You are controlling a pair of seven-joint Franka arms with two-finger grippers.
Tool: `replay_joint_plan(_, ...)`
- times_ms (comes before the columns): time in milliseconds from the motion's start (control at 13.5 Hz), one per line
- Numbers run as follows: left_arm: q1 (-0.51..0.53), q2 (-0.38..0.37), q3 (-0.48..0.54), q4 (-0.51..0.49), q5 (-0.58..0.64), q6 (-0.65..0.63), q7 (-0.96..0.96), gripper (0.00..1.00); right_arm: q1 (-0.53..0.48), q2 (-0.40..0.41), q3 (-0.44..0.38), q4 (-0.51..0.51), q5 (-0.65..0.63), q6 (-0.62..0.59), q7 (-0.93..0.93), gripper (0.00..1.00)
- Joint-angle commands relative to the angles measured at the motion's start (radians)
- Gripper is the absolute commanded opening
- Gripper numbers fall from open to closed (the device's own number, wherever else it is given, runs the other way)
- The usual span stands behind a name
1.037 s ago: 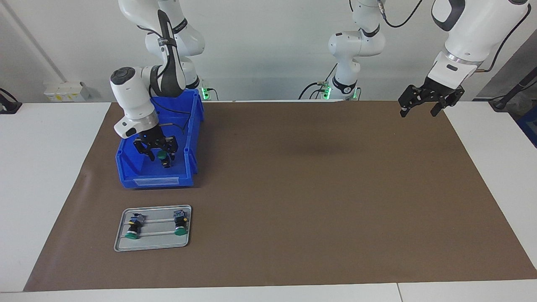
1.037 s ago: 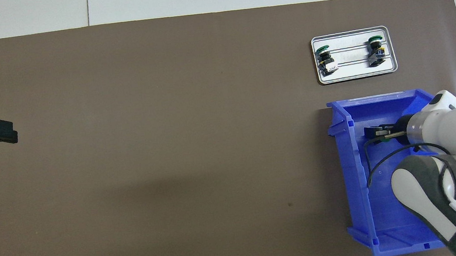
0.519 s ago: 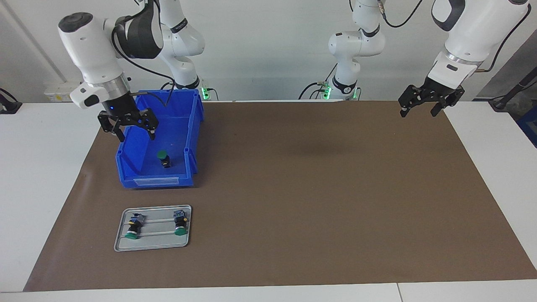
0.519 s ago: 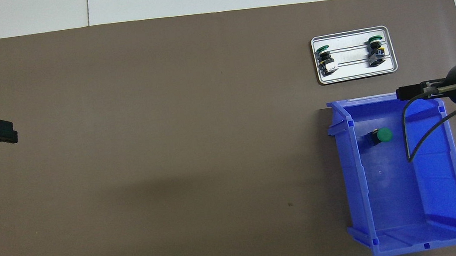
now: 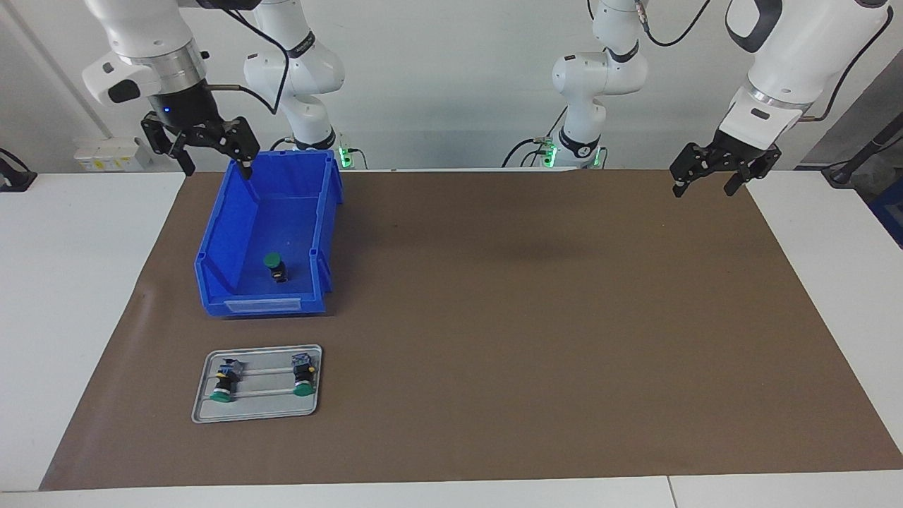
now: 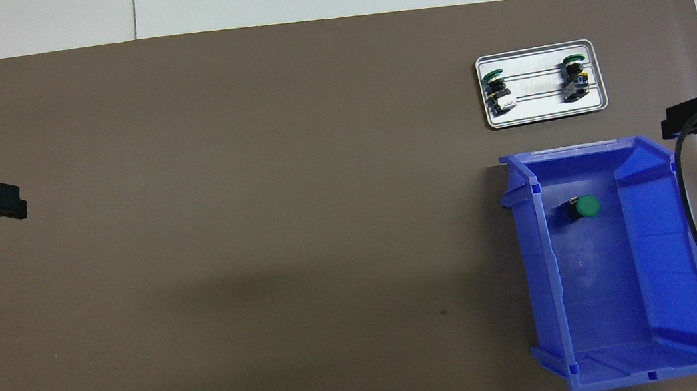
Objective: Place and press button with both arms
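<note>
Right gripper (image 5: 209, 152) now high above button (image 5: 274, 266)

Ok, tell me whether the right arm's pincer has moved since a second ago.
Yes. The right pincer has risen out of the blue plastic bin, leaving the green-capped button inside, and now hangs open high above the button.

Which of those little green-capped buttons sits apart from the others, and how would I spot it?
Find the blue bin at the right arm's end of the brown mat. On its floor stands one button, green cap up on a black body. The other two buttons lie on their sides on the grey tray, farther from the robots.
</note>
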Motion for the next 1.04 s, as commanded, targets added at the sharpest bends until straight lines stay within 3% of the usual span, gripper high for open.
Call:
replay_joint_plan(0, 0.011, -0.018, -0.010, -0.017, 0.009, -0.009, 0.001, 1.00, -0.015, 0.030, -0.005, 0.016, -0.016, -0.004, -0.022, 1.00)
replay_joint_plan(222, 0.011, -0.018, -0.008, -0.017, 0.009, -0.009, 0.001, 1.00, -0.054, -0.059, -0.005, -0.139, -0.002, 0.059, -0.060, 1.00)
replay_joint_plan(963, 0.011, -0.018, -0.008, -0.017, 0.009, -0.009, 0.001, 1.00, -0.068, -0.043, -0.010, -0.097, -0.005, -0.018, -0.149, 1.00)
